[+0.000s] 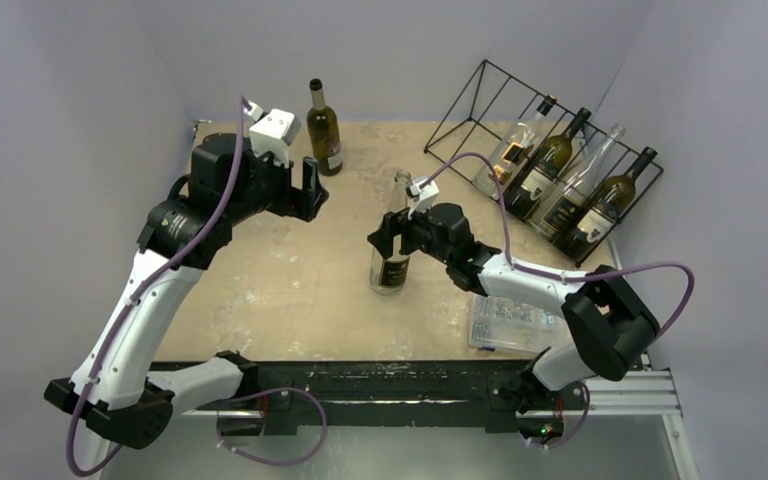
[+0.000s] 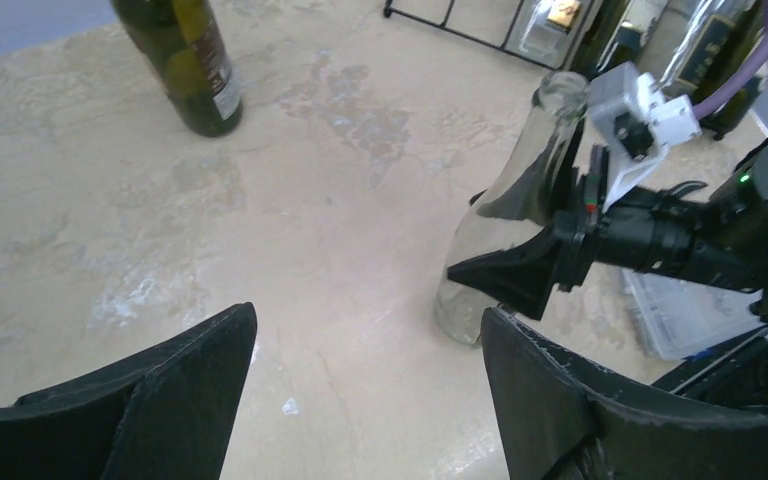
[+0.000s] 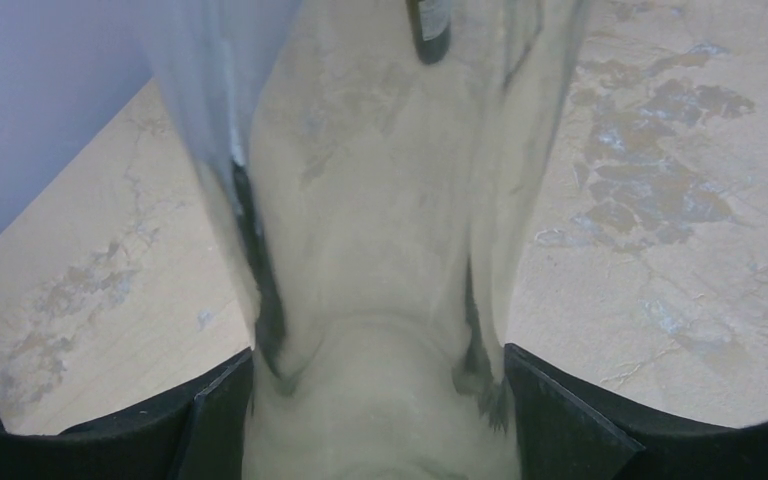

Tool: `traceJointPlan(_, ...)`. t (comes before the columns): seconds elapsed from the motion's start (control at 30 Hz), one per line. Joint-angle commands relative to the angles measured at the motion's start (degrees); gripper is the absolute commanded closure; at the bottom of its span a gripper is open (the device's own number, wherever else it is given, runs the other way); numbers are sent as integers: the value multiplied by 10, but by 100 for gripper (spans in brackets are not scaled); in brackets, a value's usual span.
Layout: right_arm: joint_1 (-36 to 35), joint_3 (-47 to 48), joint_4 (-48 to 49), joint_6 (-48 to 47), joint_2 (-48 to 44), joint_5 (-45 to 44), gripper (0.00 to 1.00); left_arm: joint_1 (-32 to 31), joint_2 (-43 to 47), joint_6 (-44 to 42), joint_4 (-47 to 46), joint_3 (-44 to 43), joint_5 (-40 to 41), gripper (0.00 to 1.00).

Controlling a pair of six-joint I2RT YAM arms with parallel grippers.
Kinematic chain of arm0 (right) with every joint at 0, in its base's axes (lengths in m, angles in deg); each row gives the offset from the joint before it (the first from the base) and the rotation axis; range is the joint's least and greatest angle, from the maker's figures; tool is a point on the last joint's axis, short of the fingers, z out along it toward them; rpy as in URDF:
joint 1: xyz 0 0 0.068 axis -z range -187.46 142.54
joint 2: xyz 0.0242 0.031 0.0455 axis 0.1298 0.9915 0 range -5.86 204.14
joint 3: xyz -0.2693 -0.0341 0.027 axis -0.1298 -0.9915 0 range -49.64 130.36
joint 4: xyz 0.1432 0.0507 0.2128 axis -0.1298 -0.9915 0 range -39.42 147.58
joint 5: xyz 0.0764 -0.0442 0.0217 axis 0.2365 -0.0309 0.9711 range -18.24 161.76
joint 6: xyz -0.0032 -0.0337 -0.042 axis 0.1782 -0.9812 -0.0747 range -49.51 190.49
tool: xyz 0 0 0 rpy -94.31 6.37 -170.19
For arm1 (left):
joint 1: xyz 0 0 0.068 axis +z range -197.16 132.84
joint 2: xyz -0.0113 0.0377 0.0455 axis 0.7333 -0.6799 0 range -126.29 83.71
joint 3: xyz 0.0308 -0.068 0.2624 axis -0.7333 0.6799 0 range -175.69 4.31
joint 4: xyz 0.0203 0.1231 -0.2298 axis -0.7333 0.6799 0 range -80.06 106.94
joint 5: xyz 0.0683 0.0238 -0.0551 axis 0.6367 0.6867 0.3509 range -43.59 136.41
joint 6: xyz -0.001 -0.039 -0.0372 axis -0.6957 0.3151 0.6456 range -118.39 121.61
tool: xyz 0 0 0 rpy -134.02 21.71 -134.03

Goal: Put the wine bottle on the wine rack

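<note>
A clear wine bottle (image 1: pixel 391 270) stands upright mid-table. My right gripper (image 1: pixel 392 232) is shut on its body, one finger on each side; in the right wrist view the bottle (image 3: pixel 380 250) fills the gap between the fingers of the gripper (image 3: pixel 378 365). It also shows in the left wrist view (image 2: pixel 520 190). The black wire wine rack (image 1: pixel 455 106) stands at the back right with several bottles lying in it. My left gripper (image 1: pixel 310 185) is open and empty at the back left, its jaws wide apart above bare table (image 2: pixel 368 330).
A dark green bottle (image 1: pixel 324 130) stands upright at the back, just right of my left gripper; it also shows in the left wrist view (image 2: pixel 185 60). A clear plastic parts box (image 1: pixel 505 322) lies near the front right edge, under my right arm.
</note>
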Motion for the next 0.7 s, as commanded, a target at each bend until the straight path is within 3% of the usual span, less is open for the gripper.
traceJointPlan(0.0, 7, 43, 81, 21, -44, -36, 100, 3, 34, -47, -42, 62, 65, 17)
traceJointPlan(0.27, 35, 124, -8, 20, -27, -136, 100, 4, 49, -40, -77, 133, 82, 17)
traceJointPlan(0.67, 138, 310, -78, 8, 77, -252, 100, 4, 27, 9, -83, 135, -34, 19)
